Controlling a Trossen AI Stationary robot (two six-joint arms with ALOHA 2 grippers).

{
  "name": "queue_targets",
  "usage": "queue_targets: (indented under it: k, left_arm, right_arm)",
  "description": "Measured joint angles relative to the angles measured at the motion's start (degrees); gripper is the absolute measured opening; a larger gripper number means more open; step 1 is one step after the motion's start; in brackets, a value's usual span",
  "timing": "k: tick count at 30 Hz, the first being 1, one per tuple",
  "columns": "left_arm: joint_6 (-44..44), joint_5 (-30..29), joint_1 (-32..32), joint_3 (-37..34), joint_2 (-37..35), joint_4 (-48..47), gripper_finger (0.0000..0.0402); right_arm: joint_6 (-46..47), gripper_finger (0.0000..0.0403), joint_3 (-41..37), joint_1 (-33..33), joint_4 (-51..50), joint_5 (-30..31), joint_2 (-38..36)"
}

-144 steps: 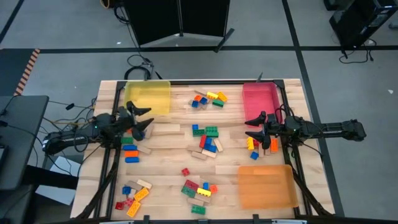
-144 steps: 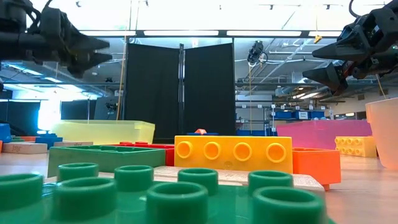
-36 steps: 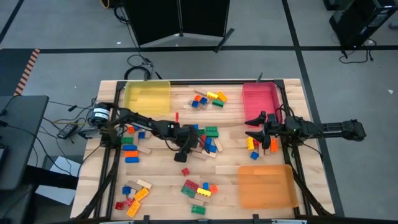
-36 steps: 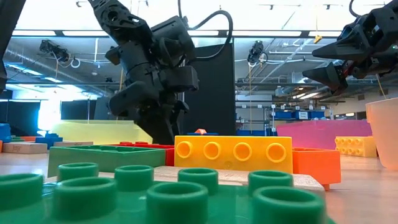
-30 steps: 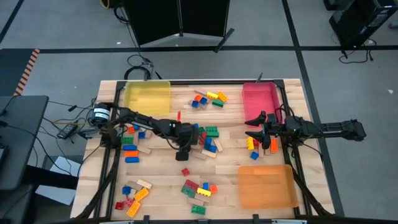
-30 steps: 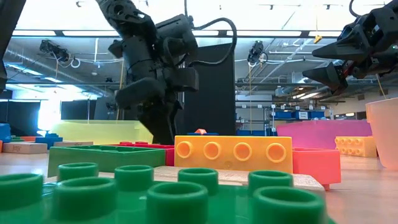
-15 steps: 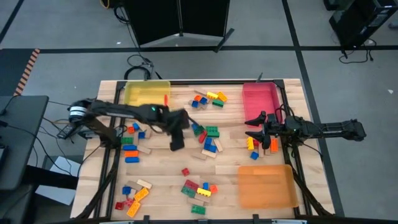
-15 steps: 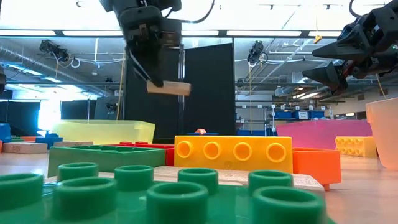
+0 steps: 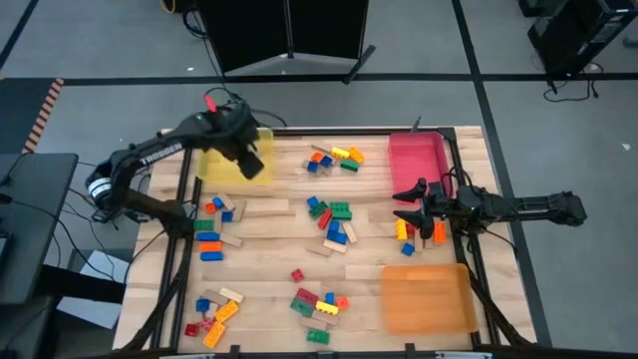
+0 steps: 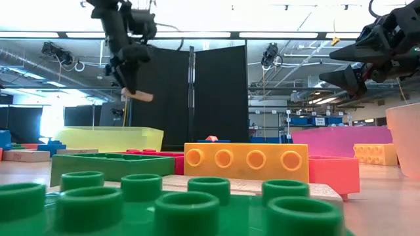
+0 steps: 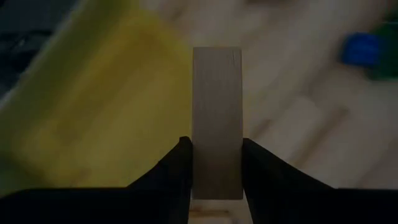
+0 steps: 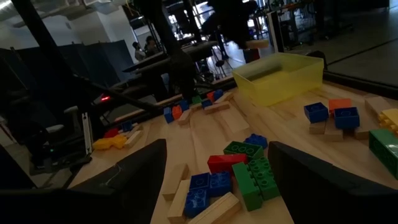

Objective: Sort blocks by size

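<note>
Carrying 1 tan block (image 11: pixel 216 121) above the yellow tray (image 9: pixel 221 160), left hand (image 11: pixel 214 167) pinches its long sides near one end; light, rigid, smooth wood, likely slip-prone; right hand (image 9: pixel 408 204) idle, open.

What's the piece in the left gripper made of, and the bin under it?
The block looks like bare wood: plain tan, matte, no studs. The yellow tray looks like translucent plastic, smooth and slightly glossy, though blur leaves the finish uncertain.
</note>
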Motion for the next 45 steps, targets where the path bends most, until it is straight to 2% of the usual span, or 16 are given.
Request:
queue_targets:
  k: [7, 13, 20, 26, 39, 45]
  left_arm:
    - [4.79, 3.62, 12.40, 0.02, 3.93, 1.17, 0.0118]
    - [5.50, 5.07, 17.13, 0.02, 10.79, 3.74, 0.0119]
    - [6.73, 5.01, 17.94, 0.00, 19.18, 4.30, 0.0119]
    - [6.62, 4.88, 17.98, 0.00, 23.55, 6.40, 0.0123]
    - [6.62, 4.88, 17.96, 0.00, 25.16, 9.30, 0.0179]
    - [7.98, 4.92, 17.96, 0.34, 24.36, 9.00, 0.0187]
  right_arm:
    - [-0.01, 0.0299, 0.01, 0.01, 0.07, 0.00, 0.01]
    - [0.00, 0.0297, 0.02, 0.00, 0.07, -0.02, 0.00]
    - [-0.02, 0.0296, 0.02, 0.00, 0.06, 0.00, 0.01]
    - [-0.02, 0.0296, 0.01, 0.01, 0.06, 0.00, 0.00]
    - [0.00, 0.0299, 0.00, 0.01, 0.06, -0.01, 0.00]
    - [0.00, 0.0295, 0.02, 0.02, 0.04, -0.01, 0.00]
